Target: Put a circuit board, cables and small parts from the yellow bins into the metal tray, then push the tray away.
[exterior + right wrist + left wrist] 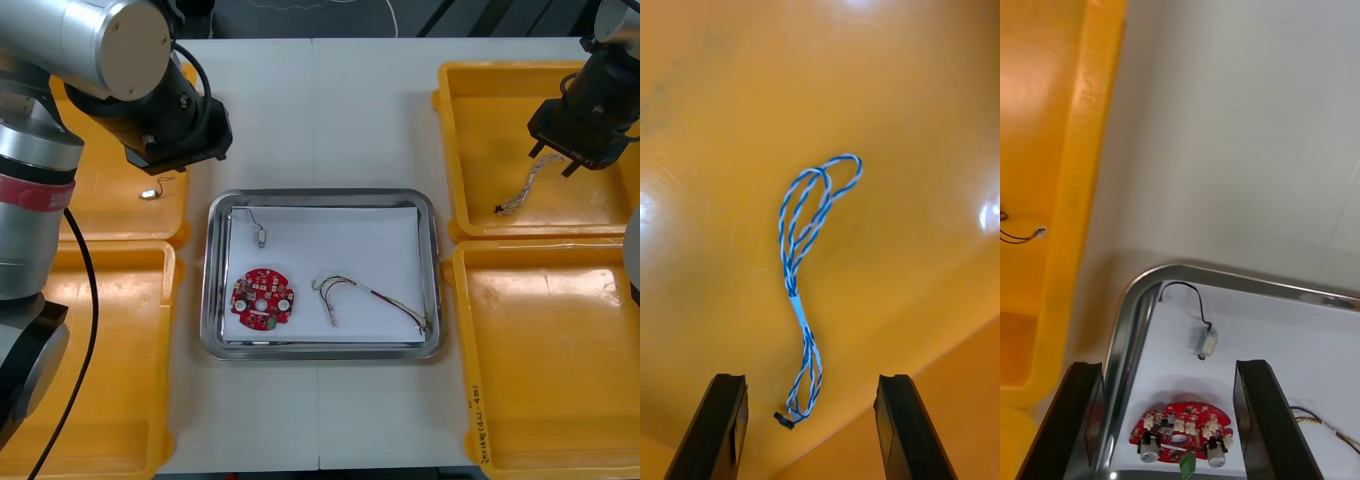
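Note:
The metal tray [432, 262] sits mid-table, white inside, holding a round red circuit board [263, 297], a small metal part [260, 237] with a black lead, and a red and yellow cable [372, 297]. My right gripper [563, 160] hangs open over the far right yellow bin [460, 130], above a twisted blue and white cable [521, 193]. In the right wrist view that cable [806, 277] lies on the bin floor between and beyond the fingers [724, 427]. My left gripper [1169, 427] is open above the tray's far left corner [1139, 300], beyond the board [1181, 433].
The far left yellow bin [120, 200] holds a small part on black wires [152, 190]. Two near bins [545, 360] flank the tray. The left arm's body [110, 60] covers much of the far left bin.

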`<act>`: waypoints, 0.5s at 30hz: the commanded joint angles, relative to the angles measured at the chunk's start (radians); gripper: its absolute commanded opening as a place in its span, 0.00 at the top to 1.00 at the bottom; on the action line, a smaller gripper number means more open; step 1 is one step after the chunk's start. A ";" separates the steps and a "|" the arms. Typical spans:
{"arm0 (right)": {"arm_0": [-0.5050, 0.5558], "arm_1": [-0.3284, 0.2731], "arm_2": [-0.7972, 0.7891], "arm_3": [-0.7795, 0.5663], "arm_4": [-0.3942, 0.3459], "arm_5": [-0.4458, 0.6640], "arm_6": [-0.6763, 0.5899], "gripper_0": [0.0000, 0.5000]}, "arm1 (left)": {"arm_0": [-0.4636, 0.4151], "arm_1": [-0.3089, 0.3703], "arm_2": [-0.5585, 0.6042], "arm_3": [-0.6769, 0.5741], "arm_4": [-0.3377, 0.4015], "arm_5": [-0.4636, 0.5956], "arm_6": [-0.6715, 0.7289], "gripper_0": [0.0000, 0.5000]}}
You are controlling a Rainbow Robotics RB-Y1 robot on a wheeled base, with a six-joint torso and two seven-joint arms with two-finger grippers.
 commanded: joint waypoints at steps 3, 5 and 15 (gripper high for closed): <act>0.037 -0.038 -0.016 -0.031 -0.023 -0.049 0.130 0.01 | 0.003 0.102 0.070 -0.037 0.024 0.009 -0.019 0.00; 0.045 -0.037 -0.016 -0.031 -0.029 -0.058 0.135 0.01 | 0.003 0.122 0.079 -0.032 0.031 0.009 -0.019 0.00; 0.097 -0.015 -0.005 -0.031 -0.059 -0.147 0.136 0.01 | 0.005 0.237 0.125 0.026 0.093 0.009 -0.016 0.00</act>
